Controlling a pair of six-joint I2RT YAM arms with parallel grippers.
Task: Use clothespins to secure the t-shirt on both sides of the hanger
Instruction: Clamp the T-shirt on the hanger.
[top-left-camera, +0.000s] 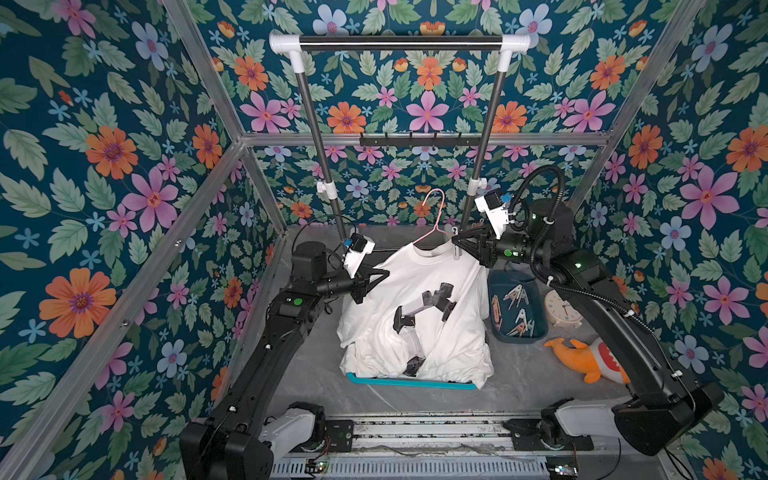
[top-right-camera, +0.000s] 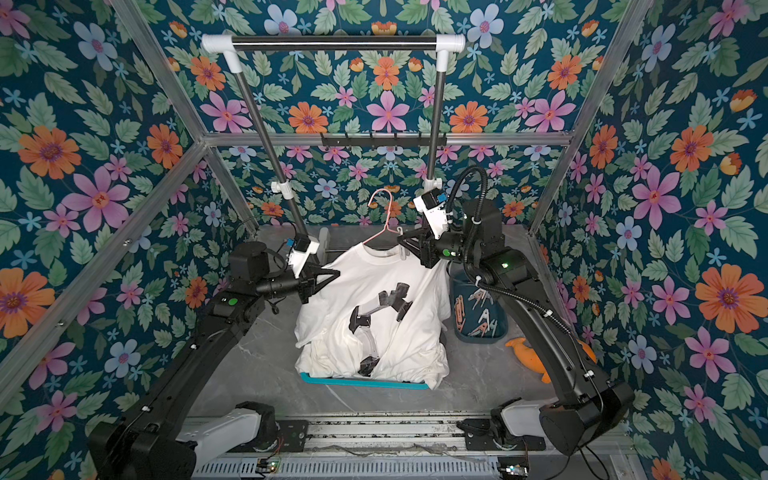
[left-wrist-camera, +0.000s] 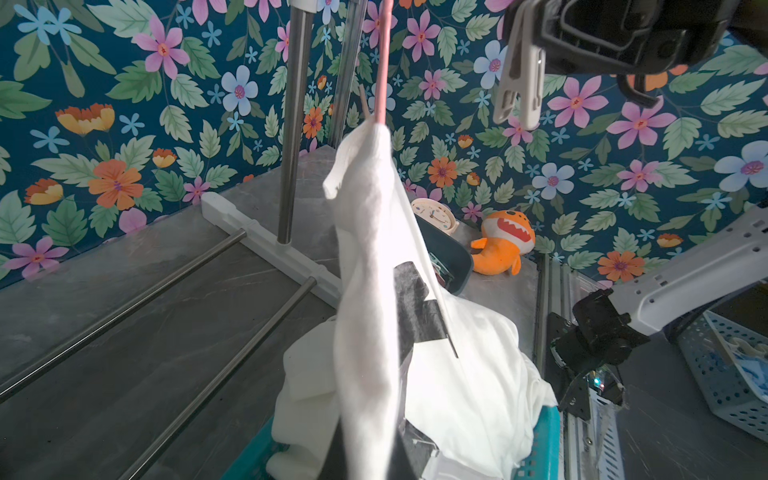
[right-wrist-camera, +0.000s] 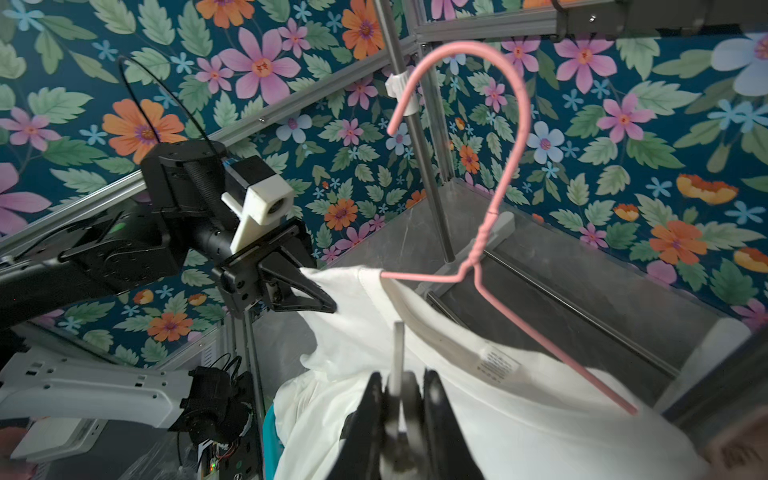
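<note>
Your white print t-shirt droops mid-frame from the thin pink wire hanger. Left gripper, centre-left, is clamped on one shoulder; right gripper pinches a pale plastic clothespin beside the other. First peg, I'd say: line its prongs over cloth and wire, then press down.

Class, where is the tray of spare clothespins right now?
In a top view the dark blue tray sits on the table at the robot's right, between the white t-shirt and the clock.
</note>
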